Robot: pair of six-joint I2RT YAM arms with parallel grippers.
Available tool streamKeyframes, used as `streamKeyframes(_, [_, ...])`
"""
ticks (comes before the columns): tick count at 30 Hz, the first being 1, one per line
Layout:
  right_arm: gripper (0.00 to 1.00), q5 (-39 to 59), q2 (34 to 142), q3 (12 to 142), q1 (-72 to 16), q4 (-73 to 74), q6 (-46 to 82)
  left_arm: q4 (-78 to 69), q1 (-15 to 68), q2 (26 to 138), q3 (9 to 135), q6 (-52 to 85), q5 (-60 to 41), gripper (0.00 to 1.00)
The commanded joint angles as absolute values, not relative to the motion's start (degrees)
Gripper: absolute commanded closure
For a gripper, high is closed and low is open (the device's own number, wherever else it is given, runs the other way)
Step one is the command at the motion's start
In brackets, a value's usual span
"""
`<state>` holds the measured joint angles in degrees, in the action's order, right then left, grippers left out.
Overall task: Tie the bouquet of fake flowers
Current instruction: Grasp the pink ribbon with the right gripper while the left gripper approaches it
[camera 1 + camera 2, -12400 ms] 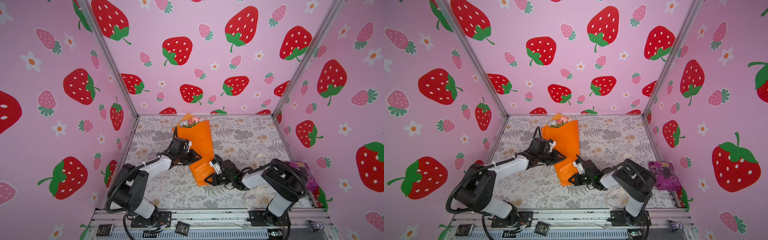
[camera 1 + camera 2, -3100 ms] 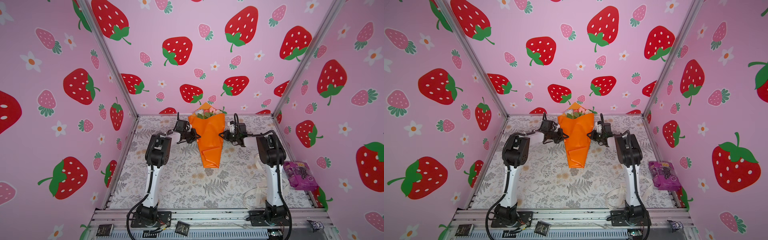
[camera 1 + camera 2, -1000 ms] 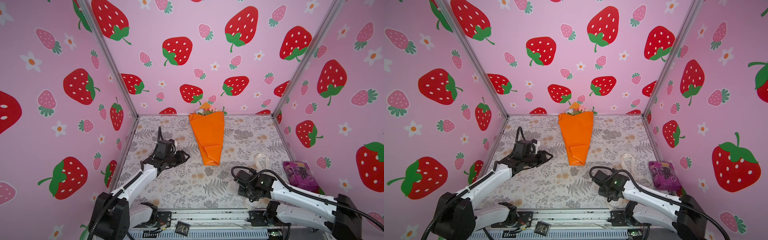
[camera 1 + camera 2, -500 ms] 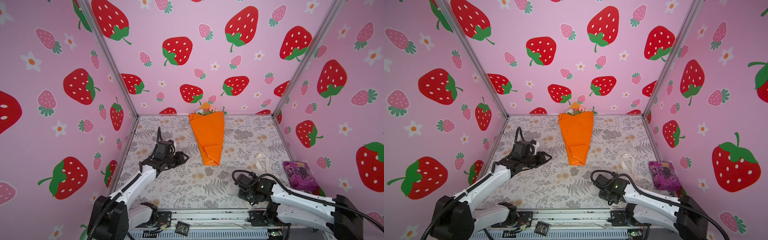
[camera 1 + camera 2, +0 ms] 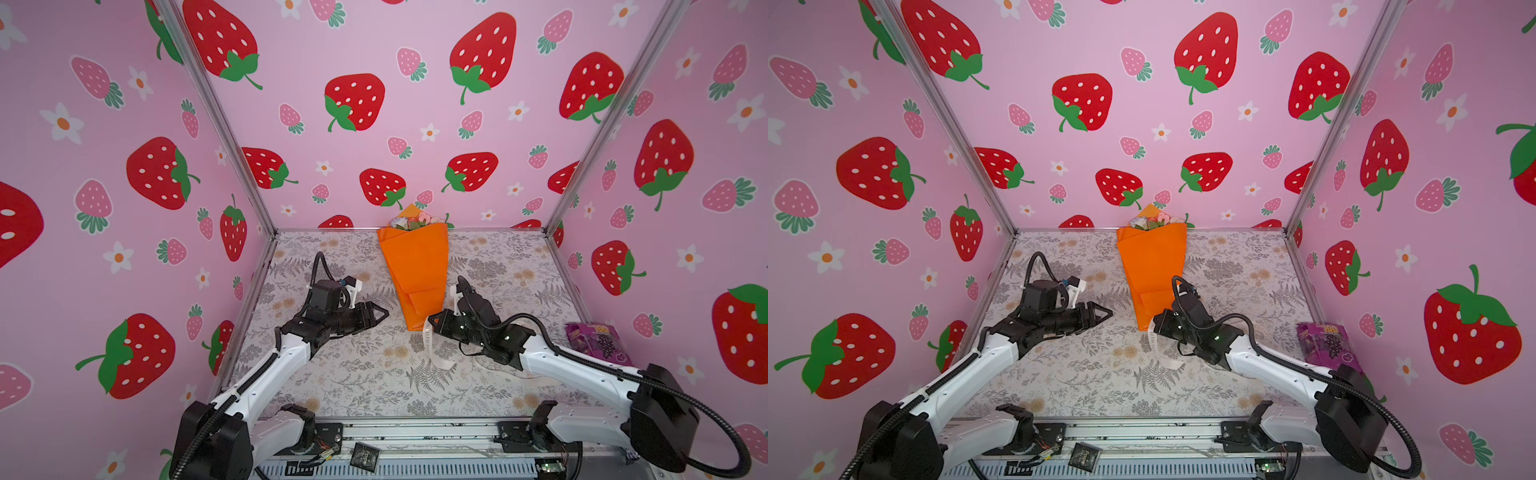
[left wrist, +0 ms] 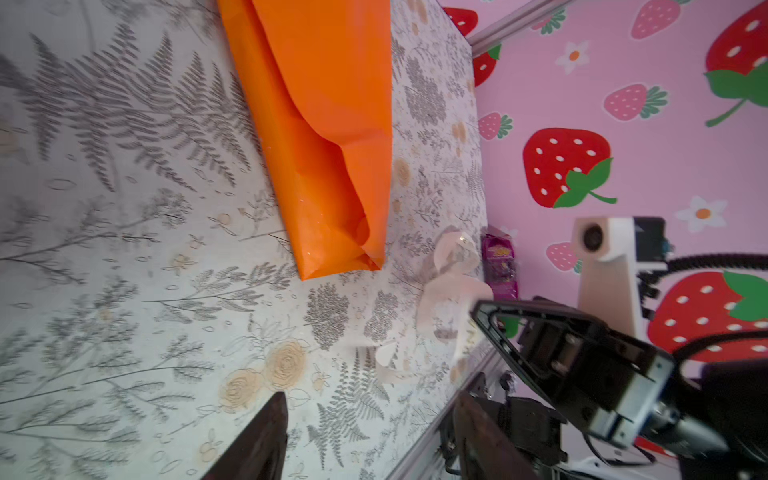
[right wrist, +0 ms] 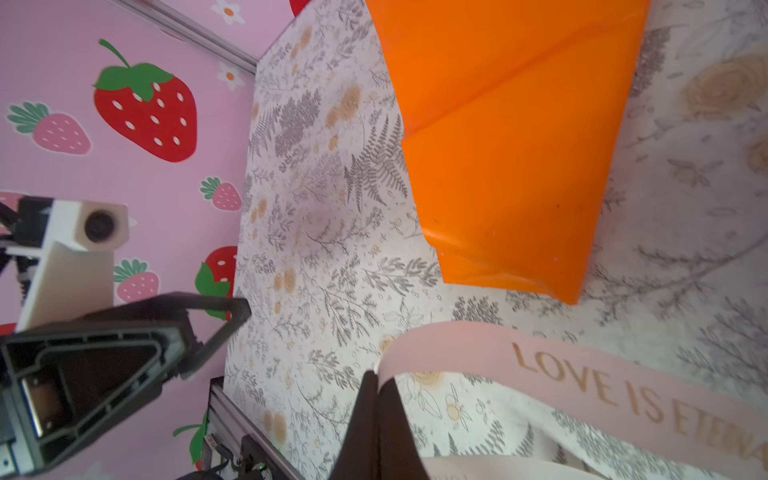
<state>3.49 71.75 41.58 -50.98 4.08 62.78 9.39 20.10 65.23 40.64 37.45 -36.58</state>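
2 arms flank the narrow end of the bouquet of fake flowers (image 5: 417, 266). It lies in its orange paper cone on the worktop (image 5: 365, 378), blooms up against the back wall. The right gripper (image 5: 430, 323), jaws clamped on the pale ribbon (image 7: 582, 374) lettered "LOVE IS ETERNA", sits just beside the cone's tip. The left gripper (image 5: 381, 314) is off to the cone's left, jaws parted and empty.

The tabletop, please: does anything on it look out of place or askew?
Yes. A purple packet stands at the right edge of the table, unrelated to the wrapped bouquet. The cream ribbon trails loosely across the table, one end pinched in the shut right pincer.
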Motion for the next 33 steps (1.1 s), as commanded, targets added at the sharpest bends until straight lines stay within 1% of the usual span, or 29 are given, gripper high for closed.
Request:
streamKeyframes(1, [1.0, 8.39, 71.99, 41.45, -50.34, 14.22, 63.22, 4.01, 24.27, 67.23, 39.66, 37.25, -42.73, 0.34])
streamKeyframes(6, [1.0, 12.38, 71.24, 39.23, -47.99, 18.22, 66.08, 0.25, 32.22, 70.31, 40.63, 32.52, -38.91, 0.31])
streamKeyframes(8, [1.0, 13.27, 70.9, 38.98, -47.56, 18.46, 65.93, 0.11, 34.67, 71.71, 41.38, 29.28, -35.56, 0.29])
streamKeyframes(12, [1.0, 14.1, 70.16, 38.89, -47.5, 18.88, 65.57, -1.51, 36.68, 75.47, 43.88, 25.14, -32.58, 0.27])
streamKeyframes(16, [1.0, 15.15, 69.97, 38.26, -47.2, 19.07, 65.78, -2.73, 37.52, 79.81, 47.97, 22.68, -32.22, 0.26])
streamKeyframes(21, [1.0, 15.81, 69.74, 38.07, -46.82, 19.42, 65.74, -3.61, 37.97, 82.69, 50.78, 21.55, -31.94, 0.26])
streamKeyframes(22, [1.0, 16.13, 69.61, 37.98, -46.61, 19.5, 65.82, -3.99, 37.97, 82.9, 51.0, 21.58, -32.12, 0.28])
streamKeyframes(24, [0.99, 16.17, 69.44, 37.58, -46.48, 19.86, 66.01, -4.67, 37.97, 82.98, 51.27, 21.79, -32.08, 0.36])
streamKeyframes(26, [0.98, 16.04, 69.18, 37.11, -46.07, 19.95, 66.25, -4.87, 37.96, 82.66, 51.16, 22.07, -31.87, 0.57])
streamKeyframes(27, [0.98, 15.91, 69.0, 36.77, -45.85, 19.89, 66.27, -4.54, 37.97, 82.32, 51.04, 22.23, -31.55, 0.64])
streamKeyframes(29, [0.96, 16.12, 68.28, 36.07, -45.25, 19.74, 66.14, -4.05, 37.97, 81.38, 50.25, 22.54, -30.63, 0.82])
streamKeyframes(30, [0.94, 16.28, 67.78, 35.67, -44.86, 19.33, 65.82, -3.61, 37.89, 80.86, 49.85, 22.87, -29.78, 0.89])
streamKeyframes(31, [0.89, 16.46, 66.76, 35.55, -44.33, 17.97, 65.17, -2.9, 37.88, 80.24, 49.55, 23.02, -29.27, 1.0])
streamKeyframes(33, [0.71, 13.38, 63.44, 35.24, -43.5, 11.5, 63.46, -0.49, 37.73, 79.09, 49.49, 23.68, -27.8, 1.0])
